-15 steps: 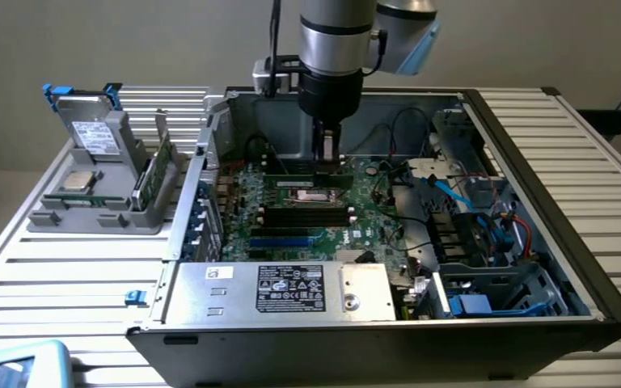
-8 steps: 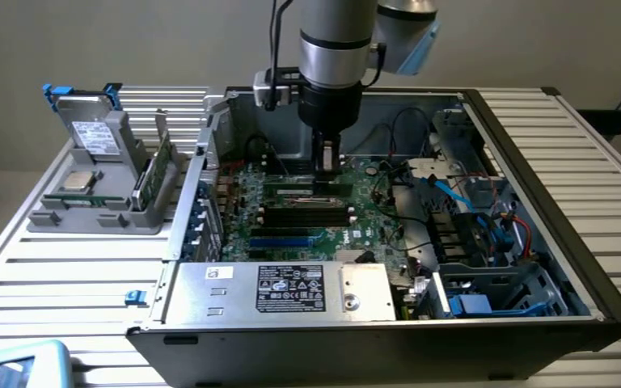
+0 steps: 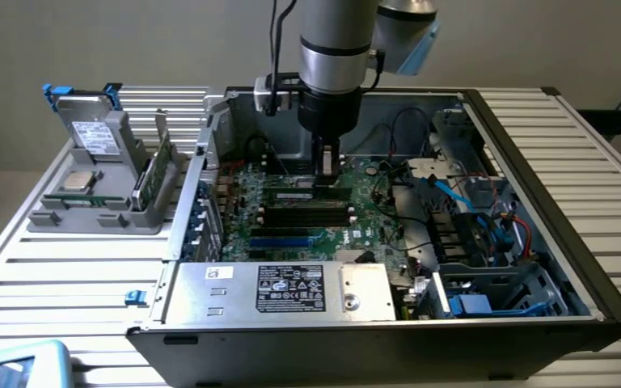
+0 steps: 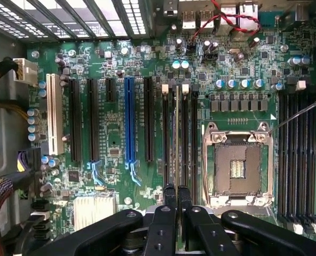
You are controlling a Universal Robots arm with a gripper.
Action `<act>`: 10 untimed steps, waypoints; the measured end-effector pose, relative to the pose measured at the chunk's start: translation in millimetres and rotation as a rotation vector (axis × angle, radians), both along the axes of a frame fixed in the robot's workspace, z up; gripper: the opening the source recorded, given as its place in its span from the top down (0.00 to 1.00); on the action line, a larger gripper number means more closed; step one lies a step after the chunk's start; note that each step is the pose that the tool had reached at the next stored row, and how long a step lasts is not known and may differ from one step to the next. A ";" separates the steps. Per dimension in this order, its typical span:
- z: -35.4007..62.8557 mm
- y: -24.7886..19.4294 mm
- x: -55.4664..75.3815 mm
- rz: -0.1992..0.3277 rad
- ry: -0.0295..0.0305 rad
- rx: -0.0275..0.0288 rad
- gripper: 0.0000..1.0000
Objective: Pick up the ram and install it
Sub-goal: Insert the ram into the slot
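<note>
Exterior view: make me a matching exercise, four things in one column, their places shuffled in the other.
1 ram
2 grey drive
3 processor chip
4 labelled metal box

A standing upright in the grey holder
B lying low on that holder
C gripped by the hand at the motherboard slots
D at the case's camera-side end

Pairs: 1-C, 2-A, 3-B, 4-D

Legible text: "DELL" on the motherboard.

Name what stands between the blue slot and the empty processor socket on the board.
In the wrist view: a black slot, then the memory slots with the ram standing edge-on among them.
</note>
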State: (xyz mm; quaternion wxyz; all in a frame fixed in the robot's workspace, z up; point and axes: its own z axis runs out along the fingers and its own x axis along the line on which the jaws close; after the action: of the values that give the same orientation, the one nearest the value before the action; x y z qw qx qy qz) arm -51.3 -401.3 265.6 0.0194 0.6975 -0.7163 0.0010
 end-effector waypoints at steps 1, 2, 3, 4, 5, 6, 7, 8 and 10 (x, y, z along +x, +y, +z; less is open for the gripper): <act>-0.1 0.0 0.0 0.000 -0.0001 0.0002 0.87; -0.2 0.0 0.0 0.000 -0.0002 0.0004 0.87; -0.1 0.0 0.0 0.000 -0.0002 0.0003 0.87; -0.3 0.0 -0.2 0.000 -0.0002 0.0002 0.87; -0.9 0.1 -0.8 0.000 -0.0010 -0.0005 0.87; -1.4 0.1 -1.4 0.000 -0.0020 -0.0043 0.87; -1.9 0.1 -2.1 0.000 -0.0032 -0.0082 0.87; -2.6 0.4 -3.2 0.001 -0.0072 -0.0095 0.87; -5.4 0.4 -4.1 0.002 -0.0133 -0.0097 0.87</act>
State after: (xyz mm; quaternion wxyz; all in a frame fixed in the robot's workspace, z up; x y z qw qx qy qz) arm -55.4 -400.9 260.2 0.0180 0.6980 -0.7158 0.0091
